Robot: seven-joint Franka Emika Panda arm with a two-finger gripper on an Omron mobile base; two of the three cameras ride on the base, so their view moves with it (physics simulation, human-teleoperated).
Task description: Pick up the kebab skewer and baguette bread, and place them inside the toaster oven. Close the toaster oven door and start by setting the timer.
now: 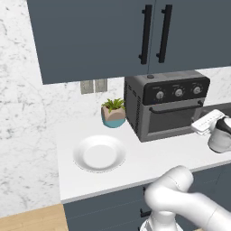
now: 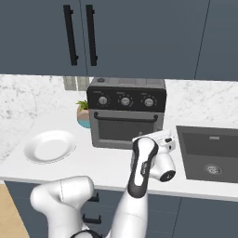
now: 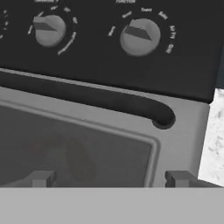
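One toaster oven (image 1: 166, 104) with three knobs (image 1: 178, 92) stands on the worktop (image 1: 149, 162), its door (image 3: 87, 144) shut, two dim shapes, perhaps food, inside; one released claw (image 3: 111, 179) faces the door, one plate (image 1: 99, 153) left.

Small white lettering rings the two knobs (image 3: 139, 36) on the toaster oven (image 3: 109, 78) panel, with a heading word above each. Some of it is too blurred to read.

Dark grey toaster oven (image 1: 164, 106), silver knobs (image 3: 139, 36); white plate (image 1: 99, 153).
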